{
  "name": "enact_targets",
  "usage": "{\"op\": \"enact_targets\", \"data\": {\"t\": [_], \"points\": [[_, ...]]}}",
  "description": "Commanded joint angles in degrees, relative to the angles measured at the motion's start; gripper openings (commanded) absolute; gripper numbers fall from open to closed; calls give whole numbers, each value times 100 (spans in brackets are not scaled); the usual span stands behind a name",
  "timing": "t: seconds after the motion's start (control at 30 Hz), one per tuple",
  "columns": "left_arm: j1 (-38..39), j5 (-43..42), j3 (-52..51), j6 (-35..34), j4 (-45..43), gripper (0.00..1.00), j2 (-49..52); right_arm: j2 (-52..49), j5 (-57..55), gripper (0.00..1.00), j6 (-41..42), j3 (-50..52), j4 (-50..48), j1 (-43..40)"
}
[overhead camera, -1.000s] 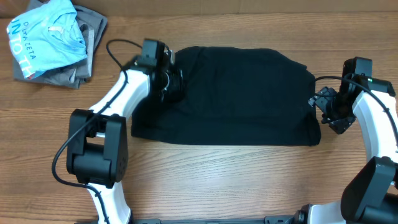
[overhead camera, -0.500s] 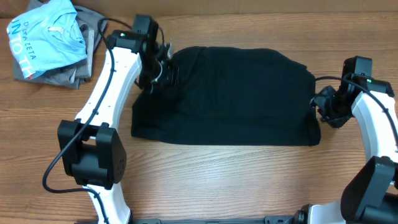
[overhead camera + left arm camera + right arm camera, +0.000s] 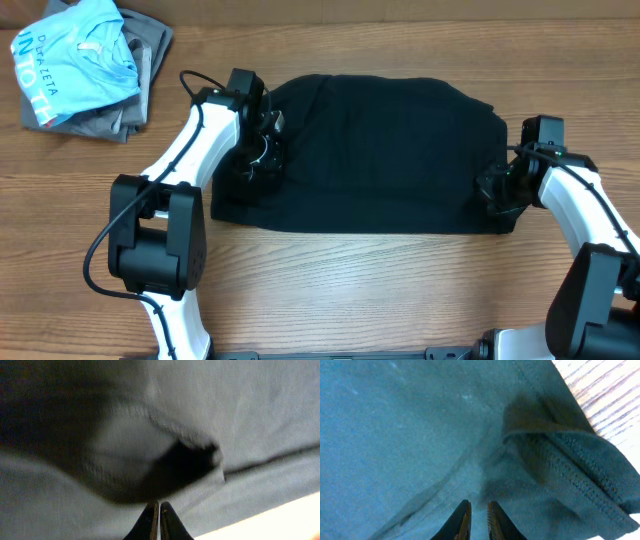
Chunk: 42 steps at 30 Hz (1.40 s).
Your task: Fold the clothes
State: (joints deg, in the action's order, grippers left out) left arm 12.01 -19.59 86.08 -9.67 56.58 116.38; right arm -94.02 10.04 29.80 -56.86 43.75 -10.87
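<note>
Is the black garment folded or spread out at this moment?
Spread out. The black garment lies flat as one wide rectangle on the table; the overhead view shows no part turned over.

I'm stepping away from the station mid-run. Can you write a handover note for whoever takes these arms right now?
Left gripper: fingers shut, empty, above the plain black fabric garment at its left edge.
Right gripper: fingers narrowly apart on its right edge; grip unconfirmed.
Garment lies spread flat on the wooden table.
Done: both arms at the edges. Left: every fold.
</note>
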Motion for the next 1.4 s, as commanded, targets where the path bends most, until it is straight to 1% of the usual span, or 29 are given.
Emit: {"op": "enact_targets", "data": {"t": [0.0,0.13,0.27,0.33,0.4,0.5,0.57,0.67,0.73,0.8,0.9,0.97,1.0,1.07,1.1,1.13,1.17,1.2,1.23,1.3,1.37], "points": [[35,184,-372,-157,-581,4,57,2,-245,15,258,208,-234,-33],[20,295,-678,-177,-1351,6,59,-162,-474,15,348,227,-264,-90],[-48,601,-761,-216,-1731,7,61,-481,-778,15,378,227,-278,-186],[-94,750,-761,-214,-1836,7,61,-715,-1021,12,588,227,-223,-293],[-140,957,-761,-216,-1878,7,61,-861,-1158,8,608,227,-221,-407],[-229,1290,-761,-216,-1829,8,61,-885,-1193,4,608,208,-181,-612],[-302,1510,-761,-219,-1764,8,61,-881,-1204,4,603,107,-42,-726],[-422,1714,-758,-267,-1652,8,61,-876,-1502,4,605,-107,286,-813],[-498,1727,-754,-293,-1600,8,61,-874,-1814,4,605,-334,586,-811],[-566,1731,-704,-330,-1482,4,50,-874,-2157,4,605,-704,1008,-800],[-608,1939,-446,-575,-1139,4,24,-874,-2472,4,610,-1213,1530,-800],[-608,2028,-177,-577,-929,4,-33,-874,-2645,4,629,-1606,1853,-800],[-605,2028,-7,-570,-837,4,-72,-874,-2653,7,625,-1818,1987,-800],[-566,1956,389,-514,-750,4,-170,-874,-2594,20,619,-2271,2208,-800],[-531,1845,592,-398,-754,6,-208,-874,-2461,46,551,-2492,2256,-800],[-496,1696,798,-256,-780,13,-232,-874,-2264,70,398,-2660,2256,-800],[-424,1362,1202,-138,-929,32,-232,-874,-1753,85,2,-2918,2186,-800],[-380,1187,1349,-122,-1091,52,-229,-874,-1338,88,-249,-3040,2114,-800],[-323,988,1447,-48,-1355,66,-229,-874,-1005,90,-407,-3108,2044,-800],[-208,782,1519,195,-1930,79,-227,-874,-382,93,-629,-3134,1814,-798],[-87,774,1517,435,-2433,83,-157,-881,-39,94,-820,-3128,1655,-782]]}}
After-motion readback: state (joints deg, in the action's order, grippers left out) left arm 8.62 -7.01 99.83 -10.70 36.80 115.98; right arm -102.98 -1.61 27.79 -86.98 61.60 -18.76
